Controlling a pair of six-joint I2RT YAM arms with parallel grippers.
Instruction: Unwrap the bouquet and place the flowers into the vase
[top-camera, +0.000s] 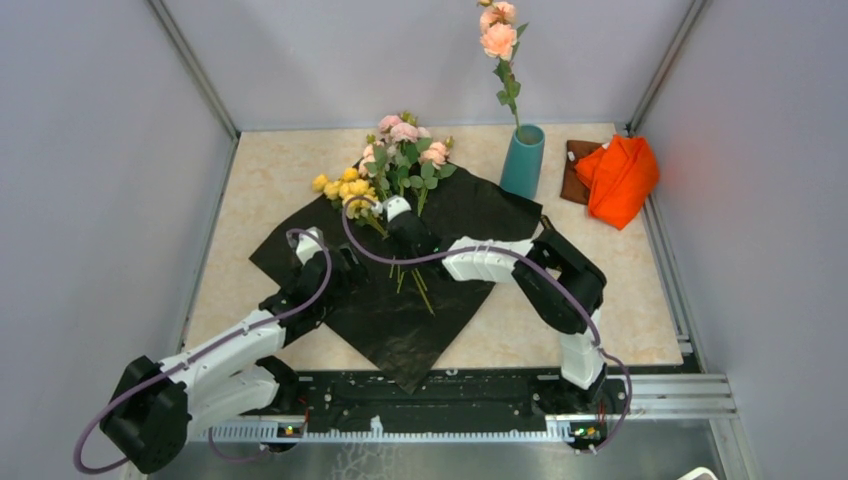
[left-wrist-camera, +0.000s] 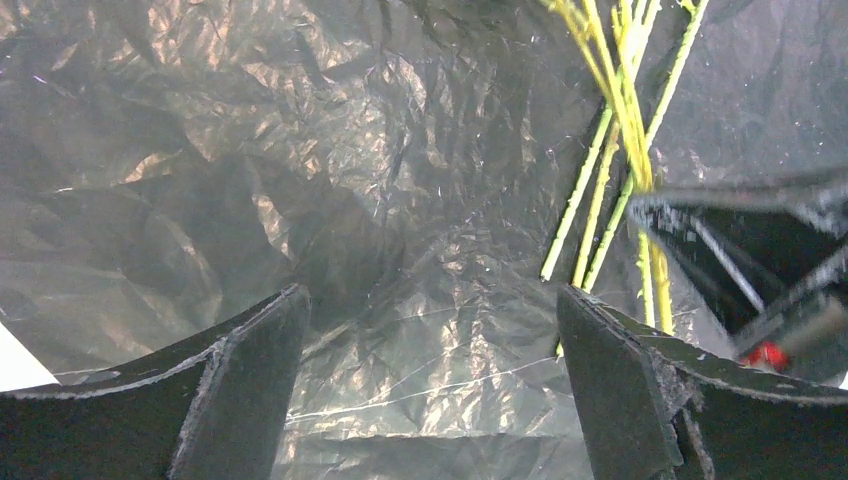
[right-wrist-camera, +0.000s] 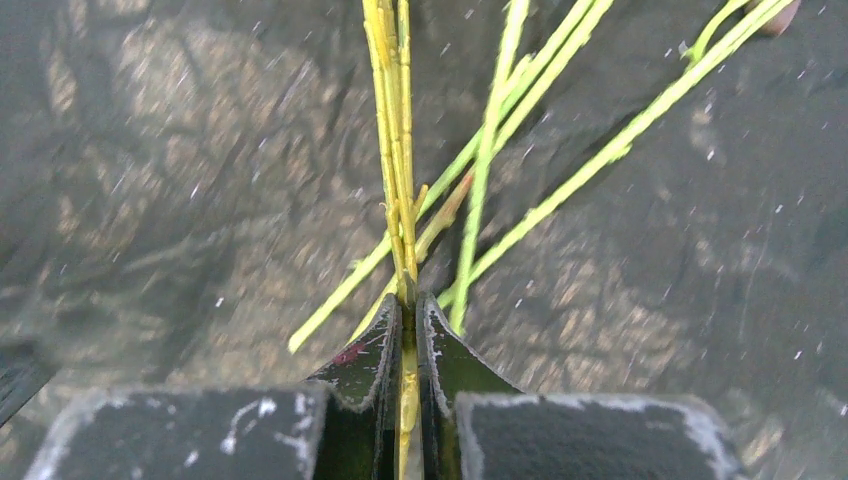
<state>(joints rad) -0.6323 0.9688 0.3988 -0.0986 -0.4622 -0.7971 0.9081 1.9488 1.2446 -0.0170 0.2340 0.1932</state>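
The bouquet lies unwrapped: its glossy black wrapping sheet is spread flat on the table. The flowers rest on its far part, pink roses beside yellow blossoms. My right gripper is shut on a thin yellow-green stem bundle, clamped between its jaws; other stems fan out loose over the sheet. My left gripper hovers open over the bare sheet, nothing between its fingers, the stems to its right. The teal vase stands upright at the back right.
A tall peach-orange rose stem stands in the vase. An orange cloth lies on a brown pad at the far right edge. Grey walls close in the table on three sides. The right gripper body shows in the left wrist view.
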